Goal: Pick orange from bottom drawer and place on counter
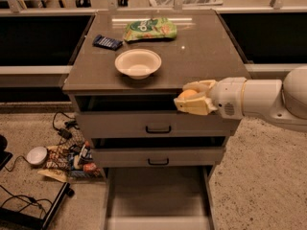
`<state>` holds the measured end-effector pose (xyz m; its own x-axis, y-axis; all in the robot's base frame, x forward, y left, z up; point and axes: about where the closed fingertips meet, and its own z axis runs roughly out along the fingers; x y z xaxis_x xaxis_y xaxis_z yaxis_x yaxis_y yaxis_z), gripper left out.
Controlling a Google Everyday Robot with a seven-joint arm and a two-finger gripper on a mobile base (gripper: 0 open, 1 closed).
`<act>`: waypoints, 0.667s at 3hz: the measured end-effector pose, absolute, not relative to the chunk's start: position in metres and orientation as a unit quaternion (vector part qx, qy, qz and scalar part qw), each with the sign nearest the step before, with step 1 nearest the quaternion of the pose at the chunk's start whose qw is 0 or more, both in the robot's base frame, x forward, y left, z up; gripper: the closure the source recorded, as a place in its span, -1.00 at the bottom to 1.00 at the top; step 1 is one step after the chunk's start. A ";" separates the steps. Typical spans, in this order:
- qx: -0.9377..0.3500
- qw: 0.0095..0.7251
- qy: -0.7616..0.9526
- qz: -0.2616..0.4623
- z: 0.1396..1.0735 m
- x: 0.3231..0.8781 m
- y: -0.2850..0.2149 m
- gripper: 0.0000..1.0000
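Observation:
My gripper (pixel 192 98) is shut on the orange (pixel 187 94), whose top shows between the cream fingers. It hangs in front of the counter's (pixel 206 56) front edge, at the level of the top drawer (pixel 144 123), right of centre. The white arm comes in from the right. The bottom drawer (pixel 158 200) is pulled far out at the bottom of the view and its plain grey floor shows nothing on it.
On the counter stand a white bowl (pixel 138 63), a green snack bag (pixel 149 29) and a dark blue packet (pixel 107 42). The middle drawer (pixel 158 156) stands slightly out. Cables, wrappers and a small white bowl (pixel 36 155) lie on the floor at the left.

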<state>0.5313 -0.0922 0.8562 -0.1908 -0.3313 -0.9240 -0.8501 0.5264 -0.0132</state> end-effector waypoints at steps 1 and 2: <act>-0.409 0.492 0.724 0.256 0.877 0.547 -0.092 1.00; -0.410 0.502 0.724 0.236 0.917 0.572 -0.100 1.00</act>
